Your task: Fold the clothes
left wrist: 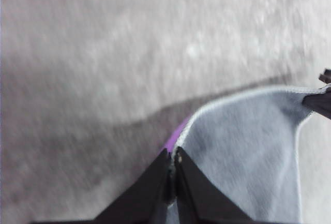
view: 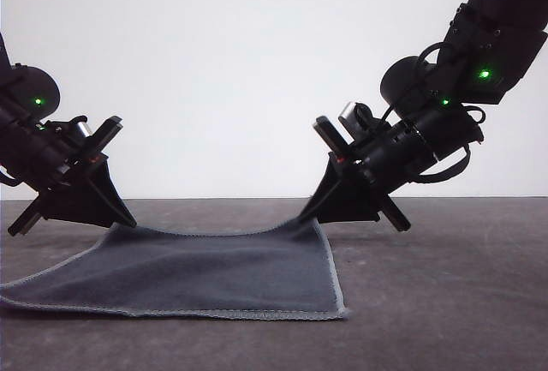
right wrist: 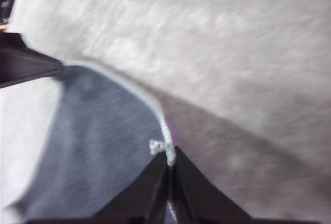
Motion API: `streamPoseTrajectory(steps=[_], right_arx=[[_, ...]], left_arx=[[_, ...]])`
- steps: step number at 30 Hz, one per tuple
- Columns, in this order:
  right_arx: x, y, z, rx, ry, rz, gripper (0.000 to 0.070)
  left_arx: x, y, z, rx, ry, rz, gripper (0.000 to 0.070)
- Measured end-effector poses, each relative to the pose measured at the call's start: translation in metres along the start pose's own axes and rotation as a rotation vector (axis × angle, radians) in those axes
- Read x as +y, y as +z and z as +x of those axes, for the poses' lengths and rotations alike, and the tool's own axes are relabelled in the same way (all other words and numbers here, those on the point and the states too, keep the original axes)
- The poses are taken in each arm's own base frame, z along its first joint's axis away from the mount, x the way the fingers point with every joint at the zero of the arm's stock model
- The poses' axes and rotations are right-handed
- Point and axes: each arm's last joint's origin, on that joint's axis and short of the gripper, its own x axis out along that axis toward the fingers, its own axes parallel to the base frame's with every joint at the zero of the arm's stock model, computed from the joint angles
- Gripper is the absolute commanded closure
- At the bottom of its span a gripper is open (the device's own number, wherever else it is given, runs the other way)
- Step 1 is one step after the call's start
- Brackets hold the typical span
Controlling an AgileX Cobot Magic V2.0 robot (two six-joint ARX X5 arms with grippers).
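Far corners pinched
The cloth [view: 197,272] is held at its far corners by both closed jaws, its body trailing forward on the worktop [view: 445,285].

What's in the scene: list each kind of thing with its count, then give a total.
Cloth, dark grey face up, purple underside, far corners lifted: 1
Grippers, left gripper and right gripper, each with jaws shut on a far corner: 2
Table: 1
Total: 4

Soft matt cloth [view: 214,272]; matt black plastic claws.
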Motion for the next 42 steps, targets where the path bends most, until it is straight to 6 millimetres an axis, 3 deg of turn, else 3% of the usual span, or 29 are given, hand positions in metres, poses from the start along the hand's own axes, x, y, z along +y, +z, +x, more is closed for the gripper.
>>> streamPoseTrajectory(steps=[10,17,42], right_arx=[[0.001,0.001,-0.011,0.117,0.203,0.083,0.0700],[0.005,-0.006,-0.011,0.205,0.341,0.134,0.0700],[0.013,-0.055,-0.007,0.473,0.334,0.227,0.0700]], left_arx=[[-0.014,0.007,-0.018,0.124,-0.081,-0.026,0.0700],[-0.023,-0.003,-0.028,0.267,-0.095,-0.022,0.0700],[-0.034,-0.034,-0.042,0.525,-0.171,-0.069,0.0700]])
